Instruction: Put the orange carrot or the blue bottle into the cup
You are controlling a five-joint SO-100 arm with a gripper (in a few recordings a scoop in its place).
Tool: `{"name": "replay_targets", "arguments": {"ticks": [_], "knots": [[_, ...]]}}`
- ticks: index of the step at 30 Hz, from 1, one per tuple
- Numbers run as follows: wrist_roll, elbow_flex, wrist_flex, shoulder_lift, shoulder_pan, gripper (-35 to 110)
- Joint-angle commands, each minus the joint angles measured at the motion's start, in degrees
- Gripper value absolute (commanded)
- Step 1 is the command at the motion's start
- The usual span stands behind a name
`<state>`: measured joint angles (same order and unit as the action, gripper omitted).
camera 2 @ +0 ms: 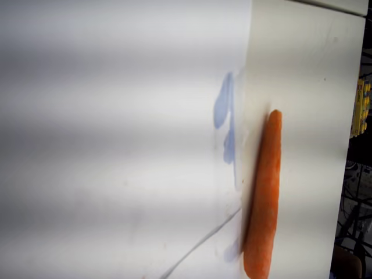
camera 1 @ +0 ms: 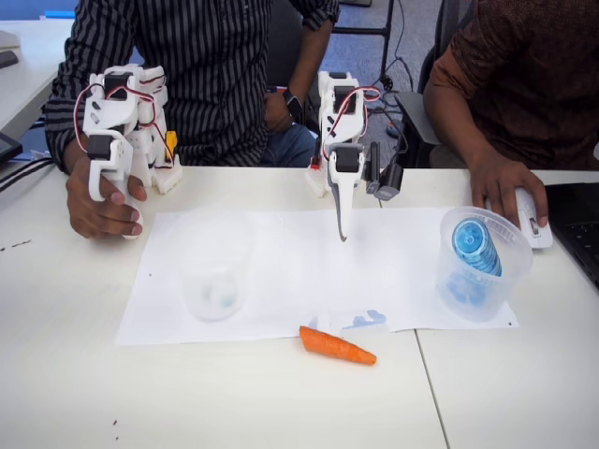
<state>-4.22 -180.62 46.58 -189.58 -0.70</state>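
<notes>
Gripper (camera 1: pixel 343 229) hanging above paper, seemingly clenched and empty; carrot (camera 1: pixel 337 346) lies free just beyond it, cup (camera 1: pixel 214 271) off aside.

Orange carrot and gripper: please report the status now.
Gripper above paper sheet, holding nothing; open or shut unclear. Tapered orange carrot flat on table, untouched. Frosted translucent cup upright. Path clear.

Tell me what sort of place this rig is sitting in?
Probably an office or lab workspace, not a home: a white table with paper sheets taped down as a work mat, people seated on office chairs behind it, and a laptop at the right edge.
</notes>
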Motion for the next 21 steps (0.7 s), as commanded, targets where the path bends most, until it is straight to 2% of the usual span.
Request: {"name": "replay_targets", "arguments": {"ticks": [1,17,21], "knots": [[0.26,-0.88,-0.26,-2.90,-1.05,12],[0.26,-0.44,-0.18,-2.81,-1.05,12],[0.18,4.57,-0.09,-2.55,-1.32,12]]}}
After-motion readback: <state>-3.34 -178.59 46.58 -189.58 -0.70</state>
